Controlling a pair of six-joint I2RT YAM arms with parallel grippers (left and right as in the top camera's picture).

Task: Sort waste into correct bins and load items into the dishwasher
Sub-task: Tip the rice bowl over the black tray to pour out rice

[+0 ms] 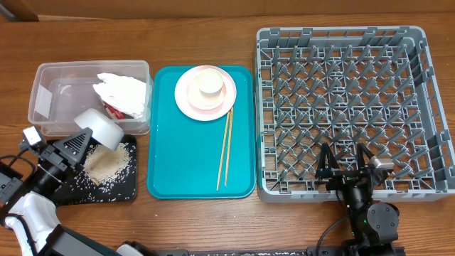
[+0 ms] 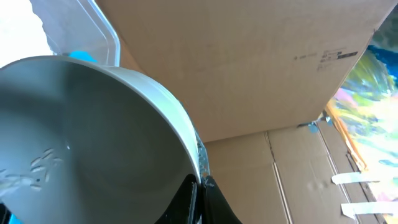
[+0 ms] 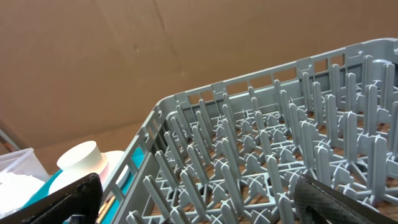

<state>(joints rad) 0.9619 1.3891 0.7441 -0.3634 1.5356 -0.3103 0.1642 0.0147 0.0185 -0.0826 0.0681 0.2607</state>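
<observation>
Above the wooden table (image 1: pixel 213 220), left fingers (image 2: pixel 185 205) pinch a tilted bowl (image 1: pixel 99 128); right fingers (image 3: pixel 339 202) gape empty.

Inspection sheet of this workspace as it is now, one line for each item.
Surface: wooden table.
Job's things: bowl tilted over black tray, rice heaped there; napkin and wrapper in clear tub; plate with cup, and chopsticks, on teal tray; dish rack empty.
Clutter: nothing seen.
Grippers: left gripper shut on bowl; right gripper open over rack's near edge.
Cables: black cable by right arm.
Surroundings: cardboard boxes.
</observation>
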